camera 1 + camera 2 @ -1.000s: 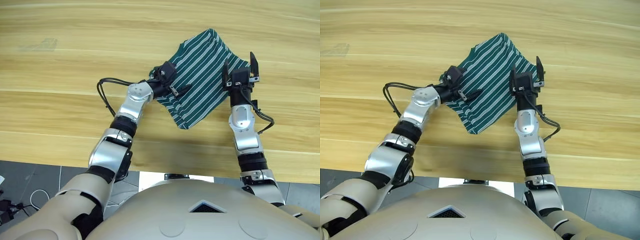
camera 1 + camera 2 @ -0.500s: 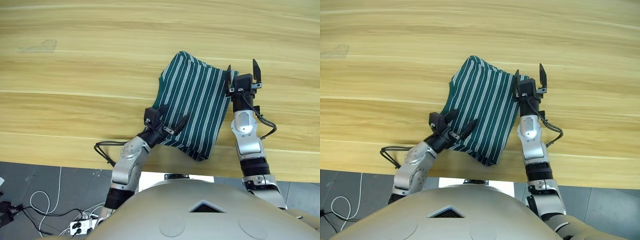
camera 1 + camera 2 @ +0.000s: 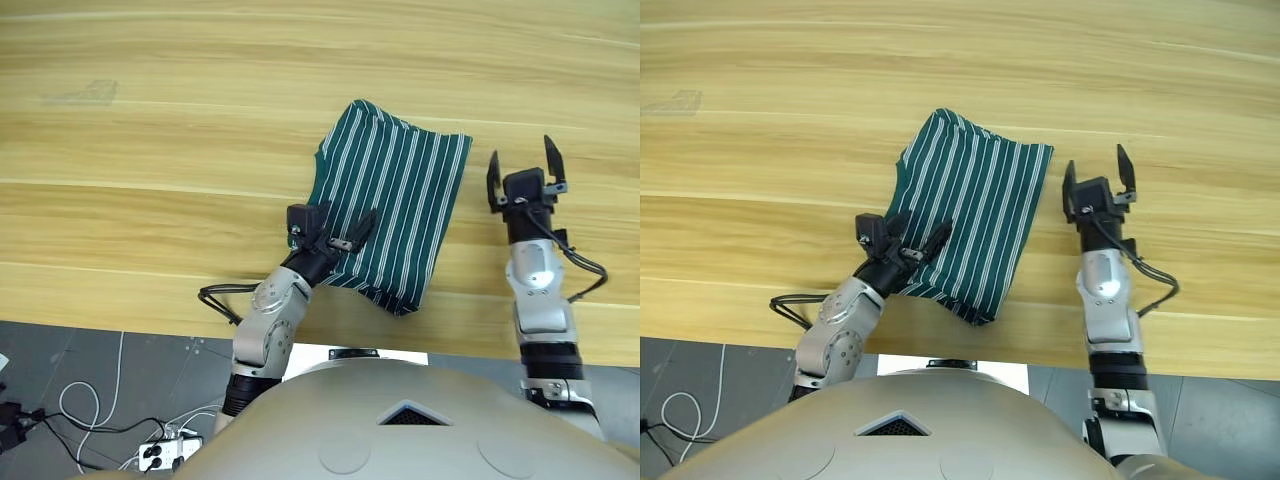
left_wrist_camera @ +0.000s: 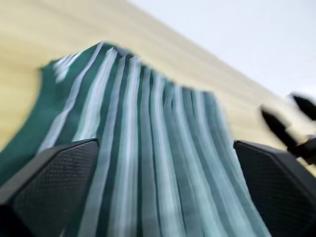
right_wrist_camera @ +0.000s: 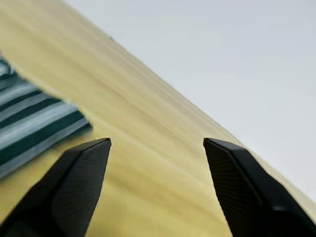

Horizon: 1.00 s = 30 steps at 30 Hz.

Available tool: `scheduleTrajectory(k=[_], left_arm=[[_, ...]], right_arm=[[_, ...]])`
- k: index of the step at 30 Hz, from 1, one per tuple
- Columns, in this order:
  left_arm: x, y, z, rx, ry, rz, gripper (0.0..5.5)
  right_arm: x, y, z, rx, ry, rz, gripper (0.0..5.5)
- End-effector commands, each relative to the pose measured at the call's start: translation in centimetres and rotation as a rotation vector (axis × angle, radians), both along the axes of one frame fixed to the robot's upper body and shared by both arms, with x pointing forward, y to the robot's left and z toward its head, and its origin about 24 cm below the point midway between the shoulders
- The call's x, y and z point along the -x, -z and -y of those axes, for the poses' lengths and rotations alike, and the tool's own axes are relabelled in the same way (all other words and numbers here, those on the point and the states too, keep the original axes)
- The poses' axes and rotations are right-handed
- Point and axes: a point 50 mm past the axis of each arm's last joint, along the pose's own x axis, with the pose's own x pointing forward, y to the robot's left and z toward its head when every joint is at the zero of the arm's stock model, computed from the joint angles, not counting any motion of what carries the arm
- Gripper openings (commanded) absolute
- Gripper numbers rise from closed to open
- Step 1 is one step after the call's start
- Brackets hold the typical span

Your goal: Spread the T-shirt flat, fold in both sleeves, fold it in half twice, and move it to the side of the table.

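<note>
Here, folded T-shirt (image 3: 390, 200), long axis near-to-far, slight rightward tilt

The folded T-shirt (image 3: 395, 200) lies on the table (image 3: 150, 150) a little right of the middle, its near corner close to the table's near edge and bare tabletop stretching away on its far and left sides. The left gripper (image 3: 345, 222) sits over the shirt's near-left part, while the right gripper (image 3: 520, 155) stands just to the right of the shirt, apart from it, above bare table. Off the near edge, down at the left, cables (image 3: 60, 400) lie on the floor.
</note>
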Motion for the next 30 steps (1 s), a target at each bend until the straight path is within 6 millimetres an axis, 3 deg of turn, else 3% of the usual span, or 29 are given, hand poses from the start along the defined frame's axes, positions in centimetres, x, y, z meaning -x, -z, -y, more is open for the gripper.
scheduleTrajectory(k=[1, 3, 5, 10, 15, 19, 24, 30], left_arm=[[1.6, -1.8, 1.6, 0.078, 0.126, 0.085, 5.07], [2.1, -1.9, 1.4, 0.079, 0.154, 0.079, 5.07], [2.8, -1.2, 1.2, 0.074, 0.161, 0.019, 5.07], [4.3, -0.2, 1.3, 0.061, 0.180, -0.053, 5.07], [2.3, -1.7, 1.1, -0.030, 0.198, 0.185, 5.07], [0.3, -2.8, 0.6, -0.039, 0.156, 0.285, 5.07], [-0.7, -2.9, 1.1, -0.053, 0.138, 0.306, 5.07], [-1.5, -2.3, 1.5, -0.058, 0.121, 0.281, 5.07]], right_arm=[[1.5, -0.7, 3.8, 0.019, 0.133, -0.056, 3.48], [2.2, -0.9, 5.7, 0.033, 0.215, -0.085, 3.48], [2.3, -0.6, 5.9, 0.034, 0.228, -0.110, 3.48], [-0.1, 1.8, 2.8, -0.002, 0.143, -0.180, 3.48], [-4.4, 4.3, 0.4, -0.014, 0.109, -0.225, 3.48], [-6.7, 4.4, -2.0, -0.028, 0.057, -0.194, 3.48], [-8.6, 4.1, -5.7, -0.029, -0.044, -0.158, 3.48], [-10.0, 3.7, -7.8, -0.006, -0.104, -0.138, 3.48]])
